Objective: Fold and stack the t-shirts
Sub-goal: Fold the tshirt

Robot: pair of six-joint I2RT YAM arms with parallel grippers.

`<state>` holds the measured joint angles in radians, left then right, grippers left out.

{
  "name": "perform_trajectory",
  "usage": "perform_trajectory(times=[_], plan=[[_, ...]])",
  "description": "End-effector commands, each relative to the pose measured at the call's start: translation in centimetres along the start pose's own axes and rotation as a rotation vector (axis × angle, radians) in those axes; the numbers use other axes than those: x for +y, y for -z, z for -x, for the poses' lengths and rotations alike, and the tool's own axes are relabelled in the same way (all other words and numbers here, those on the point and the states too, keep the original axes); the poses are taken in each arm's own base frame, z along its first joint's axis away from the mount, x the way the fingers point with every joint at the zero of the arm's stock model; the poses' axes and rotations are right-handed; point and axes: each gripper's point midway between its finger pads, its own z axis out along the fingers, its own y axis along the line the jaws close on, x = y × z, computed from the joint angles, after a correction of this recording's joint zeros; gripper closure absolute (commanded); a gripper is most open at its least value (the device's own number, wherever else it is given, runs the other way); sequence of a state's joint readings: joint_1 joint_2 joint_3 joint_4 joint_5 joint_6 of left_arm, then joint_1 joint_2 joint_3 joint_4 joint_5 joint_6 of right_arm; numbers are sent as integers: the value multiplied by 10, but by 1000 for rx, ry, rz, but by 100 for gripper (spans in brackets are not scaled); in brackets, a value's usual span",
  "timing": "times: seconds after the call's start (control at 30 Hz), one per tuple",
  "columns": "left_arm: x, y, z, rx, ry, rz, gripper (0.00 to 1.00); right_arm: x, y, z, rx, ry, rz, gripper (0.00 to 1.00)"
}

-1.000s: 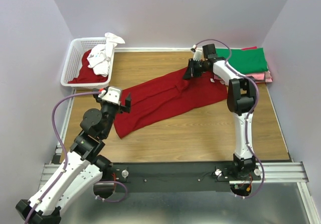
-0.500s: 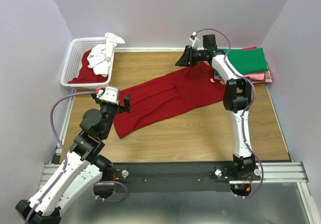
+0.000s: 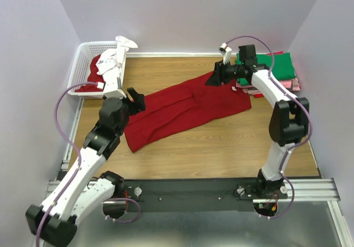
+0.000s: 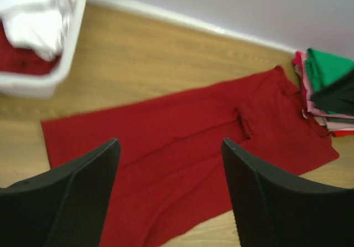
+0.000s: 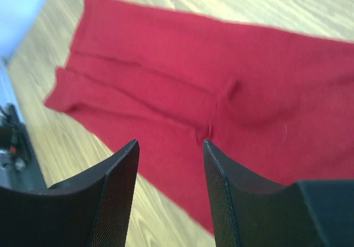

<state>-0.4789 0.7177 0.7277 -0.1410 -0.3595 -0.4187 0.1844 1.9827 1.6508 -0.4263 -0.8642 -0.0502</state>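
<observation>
**Right arm lets go of dark red shirt as left arm turns its pincer**

The right pincer [image 3: 214,76] hangs just above the far right end of the dark red t-shirt [image 3: 182,111], its jaws apart and empty. A second earlier it was clamped low on that same edge of the cloth; it has since released, lifted and drawn back a little toward the stack. The left arm has turned its pincer over the same interval, and the left pincer [image 3: 135,96] now sits over the shirt's near left end, jaws spread wide and holding nothing.

The shirt lies flat on the counter [image 3: 221,142] as a long, narrow band running diagonally from near left to far right, with a lengthwise crease showing in both wrist views. Its far end lies just beside the finished pile in the far right corner, where a green t-shirt [image 3: 279,64] tops a pink t-shirt [image 3: 293,83]. A white t-shirt [image 3: 110,64] waits in the basket [image 3: 74,75] at far left.

The release suggests the lengthwise folds are done; the crosswise fold and stacking appear to remain.
</observation>
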Motion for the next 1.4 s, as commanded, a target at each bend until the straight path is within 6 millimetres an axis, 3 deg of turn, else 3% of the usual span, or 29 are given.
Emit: perform_trajectory(times=[0.0, 0.03, 0.1, 0.17, 0.23, 0.3, 0.57, 0.8, 1.0, 1.1, 1.17, 1.37], plan=[[10, -12, -64, 306, 331, 116, 28, 2, 22, -28, 36, 93, -94, 43], [21, -10, -94, 420, 401, 221, 43, 2, 25, -32, 42, 103, -110, 43], [38, -4, -113, 505, 446, 354, 44, 6, 31, -45, 55, 106, -123, 43], [55, 8, -144, 612, 460, 490, 43, 2, 36, -50, 63, 114, -151, 42], [67, 19, -169, 682, 466, 573, 39, -1, 41, -55, 62, 99, -157, 42], [73, 25, -180, 698, 496, 627, 37, -3, 43, -62, 66, 84, -150, 42], [124, 42, -194, 659, 505, 862, 37, -15, 58, -67, 37, 11, -124, 42], [143, 42, -192, 634, 510, 937, 40, -19, 61, -68, 34, -2, -124, 42], [148, 36, -196, 655, 488, 942, 51, -21, 65, -68, 27, -6, -127, 42], [147, 32, -202, 681, 478, 922, 52, -21, 65, -67, 25, -11, -127, 42], [146, 29, -205, 690, 474, 912, 60, -21, 65, -68, 26, -12, -127, 42], [148, 23, -211, 711, 441, 892, 63, -23, 64, -71, 30, -22, -125, 42]])
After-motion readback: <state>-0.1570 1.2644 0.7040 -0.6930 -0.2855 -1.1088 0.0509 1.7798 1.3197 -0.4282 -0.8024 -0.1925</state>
